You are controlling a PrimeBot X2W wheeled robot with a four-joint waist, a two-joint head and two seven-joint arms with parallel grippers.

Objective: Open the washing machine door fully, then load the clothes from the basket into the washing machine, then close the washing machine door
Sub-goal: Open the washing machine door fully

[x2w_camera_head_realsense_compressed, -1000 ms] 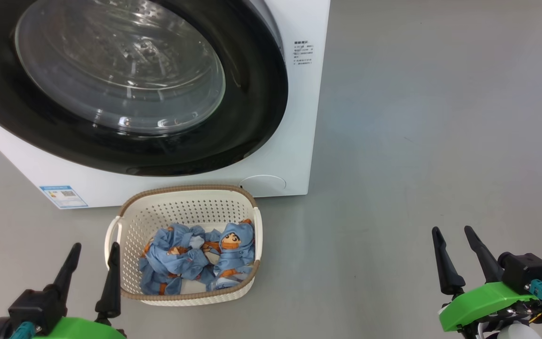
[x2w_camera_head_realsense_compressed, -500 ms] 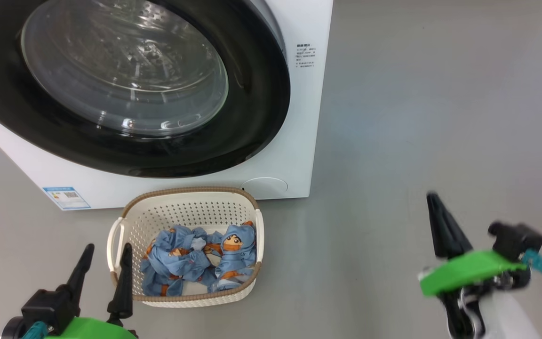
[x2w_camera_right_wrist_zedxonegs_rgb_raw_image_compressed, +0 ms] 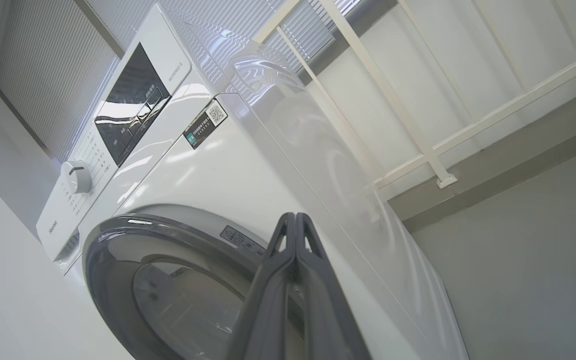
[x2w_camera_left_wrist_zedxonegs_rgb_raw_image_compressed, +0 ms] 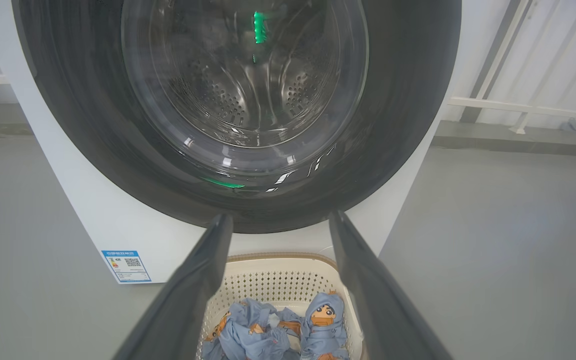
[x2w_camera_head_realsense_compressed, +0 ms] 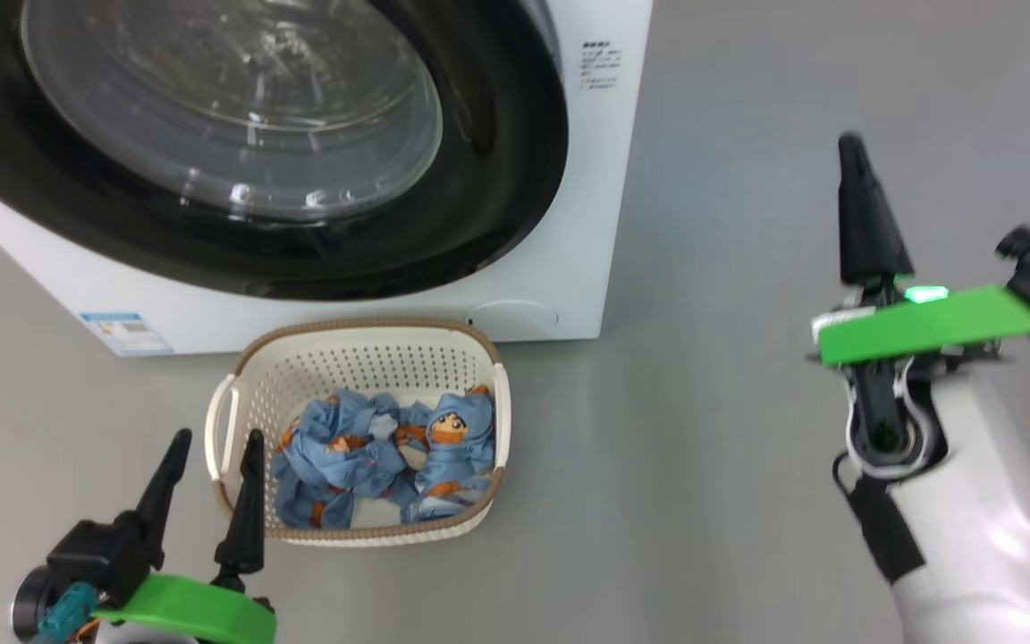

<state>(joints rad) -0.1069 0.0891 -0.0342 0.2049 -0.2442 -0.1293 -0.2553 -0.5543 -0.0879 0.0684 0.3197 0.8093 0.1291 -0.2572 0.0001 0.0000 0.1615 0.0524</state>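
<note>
washing machine door is slightly ajar on the washing machine, far left. Right gripper has its fingers pressed together and empty, raised right of the machine, well apart from the door. Risk: the closed tips skate off the glossy rim (no handle visible). Left gripper is spread and empty, just beside the basket, and could nudge it. The basket, on the floor near the machine, holds the clothes, bunched. The drum looks empty.
</note>
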